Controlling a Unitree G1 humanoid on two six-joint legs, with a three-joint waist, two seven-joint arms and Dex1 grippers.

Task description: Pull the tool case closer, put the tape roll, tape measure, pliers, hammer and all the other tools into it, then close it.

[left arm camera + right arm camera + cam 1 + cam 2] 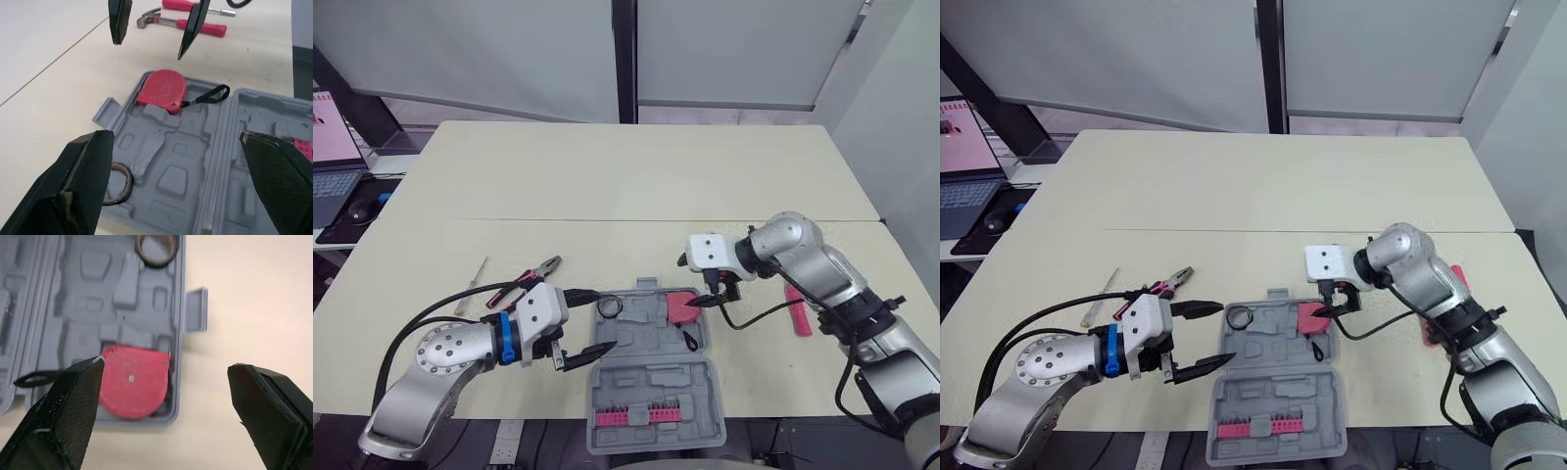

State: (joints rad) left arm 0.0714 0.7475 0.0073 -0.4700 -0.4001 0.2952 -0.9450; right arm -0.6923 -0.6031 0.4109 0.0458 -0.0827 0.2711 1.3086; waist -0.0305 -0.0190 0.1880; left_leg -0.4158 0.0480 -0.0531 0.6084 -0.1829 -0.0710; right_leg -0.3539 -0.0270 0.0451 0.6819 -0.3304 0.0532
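Both my pincers are spread and pinch nothing. My right gripper (pixel 166 364) hangs just above the tape measure (pixel 682 305), which lies in the far right corner of the open tool case (pixel 651 377). My left gripper (pixel 1227 333) sits at the case's left edge, near the tape roll (pixel 610 306) in its recess.

The pliers (pixel 530 276) and a screwdriver (pixel 472 284) lie on the table to my left. The hammer (pixel 195 25) and another red-handled tool (pixel 183 5) lie to my right.

My worry is the tape measure's black strap: it trails toward the hinge and could get caught when the lid shuts. Swinging my left pincer toward the pliers could also knock the case askew.

From my head, my right arm covers most of the hammer, and I cannot tell whether the tape measure is fully seated
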